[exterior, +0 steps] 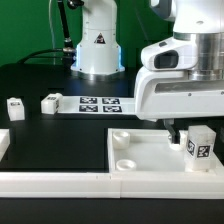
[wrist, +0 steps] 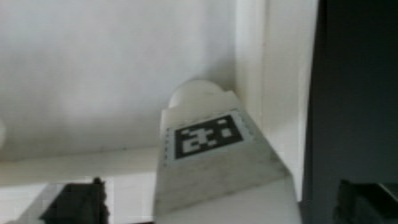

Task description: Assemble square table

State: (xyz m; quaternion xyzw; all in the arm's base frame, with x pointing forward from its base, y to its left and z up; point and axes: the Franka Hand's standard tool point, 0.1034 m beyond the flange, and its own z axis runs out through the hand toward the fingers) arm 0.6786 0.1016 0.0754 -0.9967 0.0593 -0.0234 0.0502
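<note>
Early going, by my judgement: your gripper [wrist: 222,205] stands wide astride one leg [exterior: 200,146], not pinching it, upright on the tabletop [exterior: 150,172], while a second leg [exterior: 15,107] and third leg [exterior: 50,102] lie loose, well apart.

No words, brand names or numbers can be read. On the robot base [exterior: 97,55], in the upper middle of the exterior view, a small triangular warning sign [exterior: 99,41] is shown — its symbol is too small to be made out. Several black-and-white square tags [exterior: 100,103] are printed on the marker board [exterior: 76,104] at the centre of that view. Similar coded patches are carried by the far-left leg [exterior: 14,108], the mid-left leg [exterior: 50,102] and the lower-right leg [exterior: 199,146]. In the wrist view a single tag [wrist: 208,137] is seen on a leg [wrist: 222,185] — a coded pattern, not lettering.
</note>
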